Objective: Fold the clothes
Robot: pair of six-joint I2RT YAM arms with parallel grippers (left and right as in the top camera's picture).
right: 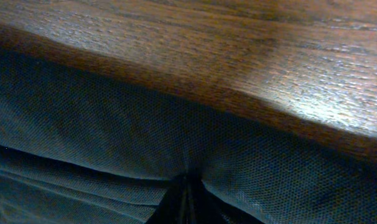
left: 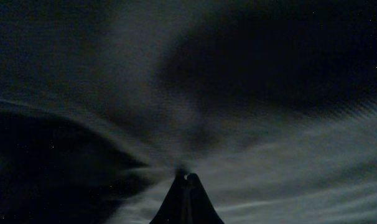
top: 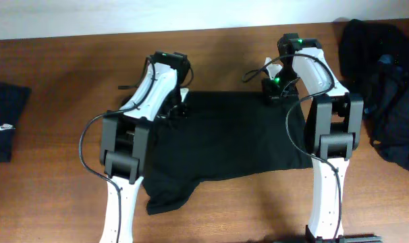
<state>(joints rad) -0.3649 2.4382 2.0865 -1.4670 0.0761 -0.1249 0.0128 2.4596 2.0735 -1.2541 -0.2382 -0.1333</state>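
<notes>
A black T-shirt (top: 228,145) lies spread on the wooden table between my two arms, with a sleeve hanging toward the front left. My left gripper (top: 175,108) sits over its left part and my right gripper (top: 275,89) at its far right corner. In the left wrist view the fingers (left: 186,178) are closed together on black cloth (left: 238,93) that fills the frame. In the right wrist view the fingers (right: 187,180) are closed on the shirt's mesh fabric (right: 114,137) by its far edge.
A folded black garment with a small white logo (top: 3,121) lies at the left table edge. A pile of dark clothes (top: 387,81) lies at the far right. Bare wood (right: 238,50) shows beyond the shirt's far edge.
</notes>
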